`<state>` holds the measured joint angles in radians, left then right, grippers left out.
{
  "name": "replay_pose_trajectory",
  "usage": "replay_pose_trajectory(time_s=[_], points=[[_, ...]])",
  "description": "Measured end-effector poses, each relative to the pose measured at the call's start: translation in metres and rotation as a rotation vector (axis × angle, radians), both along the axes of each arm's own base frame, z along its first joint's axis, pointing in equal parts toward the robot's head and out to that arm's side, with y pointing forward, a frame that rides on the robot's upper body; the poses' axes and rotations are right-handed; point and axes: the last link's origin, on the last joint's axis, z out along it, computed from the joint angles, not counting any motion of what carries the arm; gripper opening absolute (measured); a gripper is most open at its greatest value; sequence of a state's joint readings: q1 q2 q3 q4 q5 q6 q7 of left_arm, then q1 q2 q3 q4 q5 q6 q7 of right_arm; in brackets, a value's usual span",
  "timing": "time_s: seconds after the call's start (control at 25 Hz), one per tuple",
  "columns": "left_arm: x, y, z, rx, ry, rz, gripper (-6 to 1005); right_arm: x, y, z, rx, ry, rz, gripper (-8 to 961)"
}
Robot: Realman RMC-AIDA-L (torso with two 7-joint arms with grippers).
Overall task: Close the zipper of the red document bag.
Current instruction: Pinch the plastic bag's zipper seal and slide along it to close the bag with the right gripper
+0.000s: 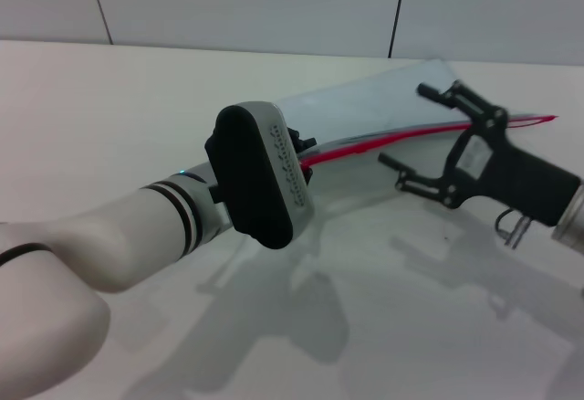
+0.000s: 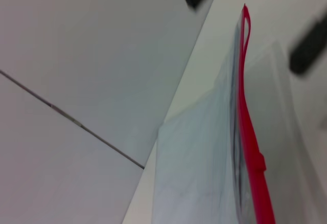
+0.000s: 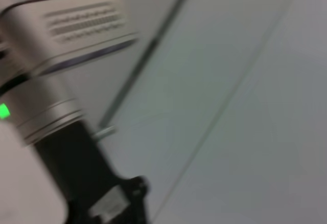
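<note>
Nearest the head camera, the left gripper (image 1: 306, 155) sits at the near end of the zipper (image 1: 401, 133); whether its fingers are spread or pinching cannot be told. That red strip runs along the bag (image 1: 383, 99), lifted off the white table (image 1: 91, 126). Just beside it, the right gripper (image 1: 408, 135) hangs spread wide, holding nothing.

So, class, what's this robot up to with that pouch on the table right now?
A two-armed robot is working on the red document bag, a pale translucent pouch lying on the white table. The left gripper is at the near end of the zipper, the red strip along one long edge; its fingers are hidden behind the wrist. The right gripper is open, straddling the zipper farther along without gripping it. In the left wrist view the strip's far end gapes, so it isn't fully closed.
</note>
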<state>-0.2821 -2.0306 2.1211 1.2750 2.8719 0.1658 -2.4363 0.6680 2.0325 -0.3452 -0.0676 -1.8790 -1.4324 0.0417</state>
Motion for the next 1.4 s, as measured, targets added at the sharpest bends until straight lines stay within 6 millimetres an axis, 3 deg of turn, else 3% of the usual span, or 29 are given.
replay_pose_trajectory(time_s=[0.36,0.6,0.8,1.04,1.4], points=[[0.002,-0.005,-0.005,-0.015,0.009,-0.019,57,-0.009,0.003,-0.039,0.105,-0.218,0.095,857],[0.004,-0.006,-0.007,-0.024,0.012,-0.028,57,-0.008,0.008,-0.045,0.164,-0.294,0.104,813],[0.004,-0.007,-0.007,-0.024,0.012,-0.027,57,-0.007,0.007,-0.045,0.243,-0.319,0.123,744],[0.003,-0.007,-0.007,-0.025,0.012,-0.026,58,-0.003,0.000,-0.048,0.287,-0.370,0.163,576],[0.003,-0.007,-0.007,-0.023,0.014,-0.027,58,-0.003,-0.001,-0.056,0.287,-0.412,0.173,408]])
